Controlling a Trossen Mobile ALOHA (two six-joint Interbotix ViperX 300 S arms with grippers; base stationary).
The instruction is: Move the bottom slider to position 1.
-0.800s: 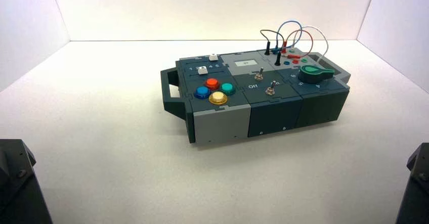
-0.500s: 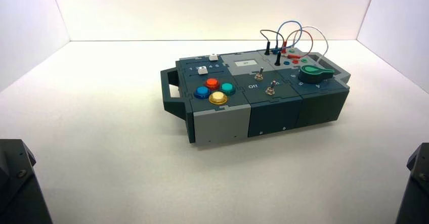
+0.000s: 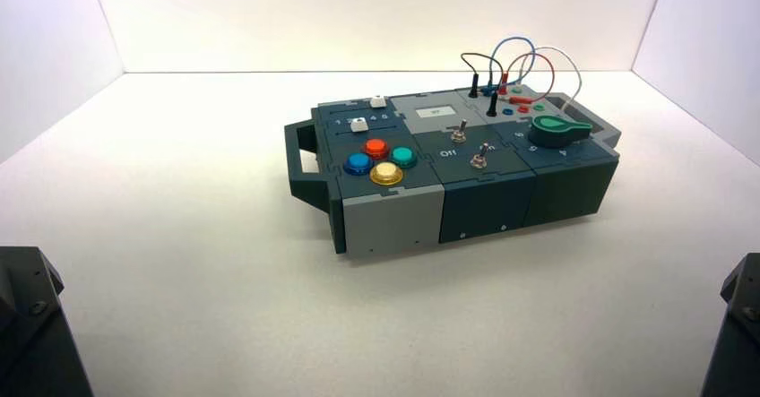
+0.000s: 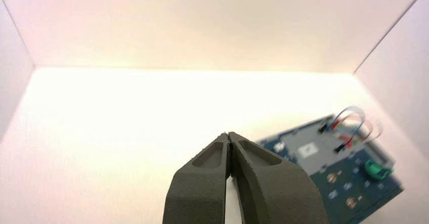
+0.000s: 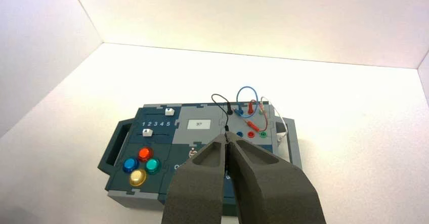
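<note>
The bottom slider point(image 3: 359, 125) is a small white square knob on the dark teal box point(image 3: 484, 202), at the box's left end, just behind the round coloured buttons. In the right wrist view this slider point(image 5: 147, 132) sits below the printed row 1 to 5, about between digits 1 and 2; the digit 1 point(image 5: 144, 124) is the first of the row. My right gripper point(image 5: 226, 137) is shut and empty, held well back from the box. My left gripper point(image 4: 229, 135) is shut and empty too, far to the box's left.
A twin white slider knob point(image 3: 377, 102) sits farther back. Red, blue, teal and yellow buttons point(image 3: 386, 172), two silver toggles point(image 3: 479, 157), a green knob point(image 3: 557, 129) and looping wires point(image 3: 520, 61) fill the box top. A handle point(image 3: 299, 159) juts from its left end. White walls surround the table.
</note>
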